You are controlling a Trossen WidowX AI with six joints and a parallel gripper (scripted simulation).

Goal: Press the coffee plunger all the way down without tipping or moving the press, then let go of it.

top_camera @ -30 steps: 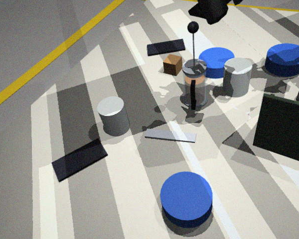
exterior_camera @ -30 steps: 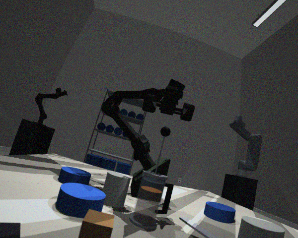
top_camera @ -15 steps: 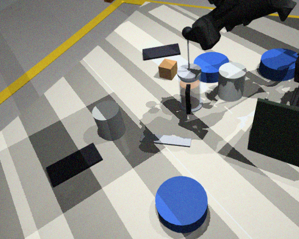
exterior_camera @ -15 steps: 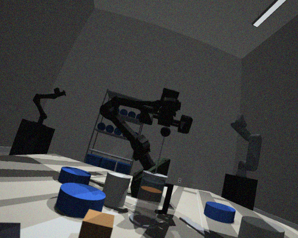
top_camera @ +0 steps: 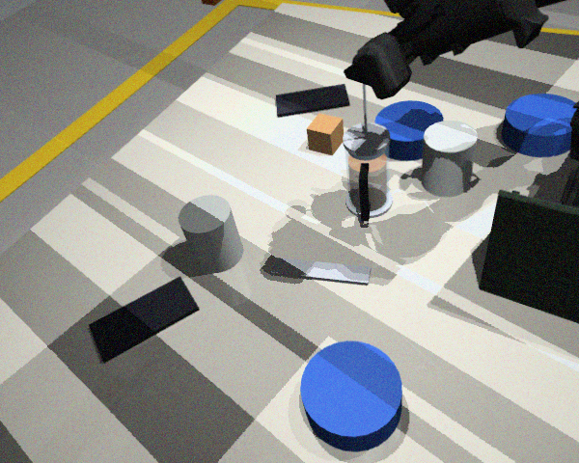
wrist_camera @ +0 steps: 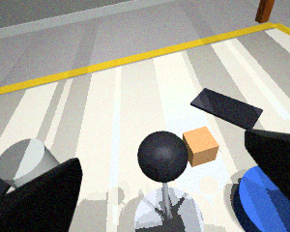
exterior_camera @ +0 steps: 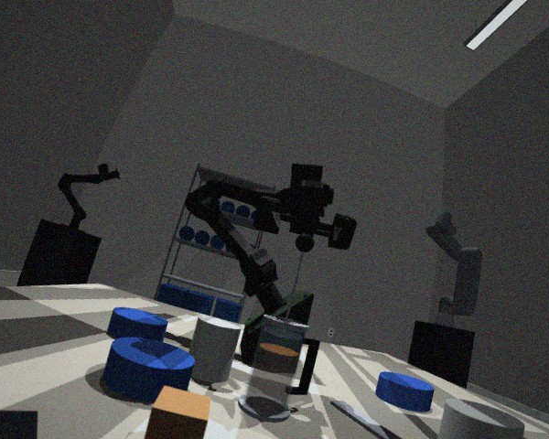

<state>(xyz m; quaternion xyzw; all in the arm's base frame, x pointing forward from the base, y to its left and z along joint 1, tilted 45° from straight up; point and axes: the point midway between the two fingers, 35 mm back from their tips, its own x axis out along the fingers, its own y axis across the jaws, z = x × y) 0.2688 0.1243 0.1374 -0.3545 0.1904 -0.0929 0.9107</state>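
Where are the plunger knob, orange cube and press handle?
plunger knob [wrist_camera: 162, 156], wrist view, middle of the black ball
orange cube [top_camera: 324, 132], top view, its front face
press handle [top_camera: 364, 191], top view, mid-strap

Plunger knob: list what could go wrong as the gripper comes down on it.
1. The rod stands fully raised and thin; if the open gripper presses the knob off-centre, the press could tip.
2. The orange cube and blue disc sit close beside the press; any slide could bump them.
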